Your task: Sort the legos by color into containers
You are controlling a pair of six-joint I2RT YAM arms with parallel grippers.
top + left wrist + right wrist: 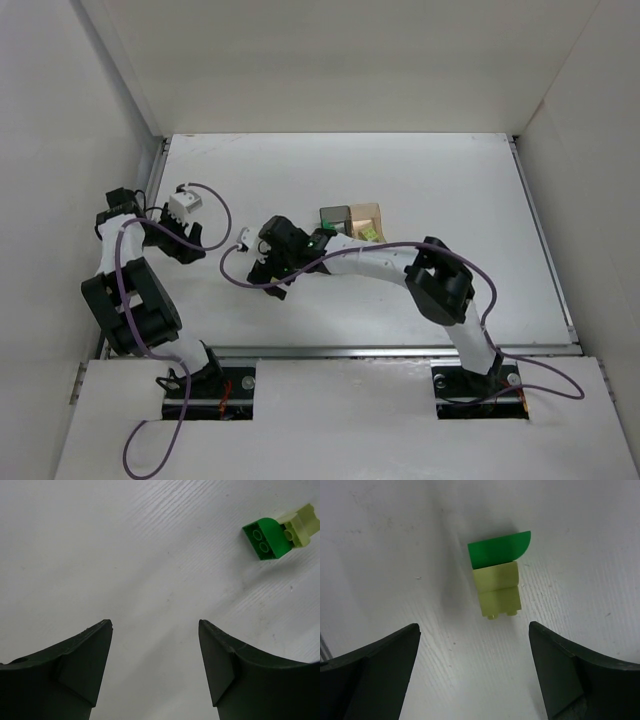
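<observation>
Two legos (496,575) joined end to end, not yet picked up.
Top view: grey container (335,217) and amber container (368,218) touch on the table (400,170); the right arm reaches left past them, and the joined pair cannot be made out here. Left wrist: left claw (155,625) stands open and empty; green brick (265,539), touching pale brick (301,525), lies ahead and off to its right. Right wrist: right claw (474,627) gapes wide and empty; the pair lies dead ahead between the jaws, long axis pointing away, green end farther. Right arm judged better placed. No legible markings.
</observation>
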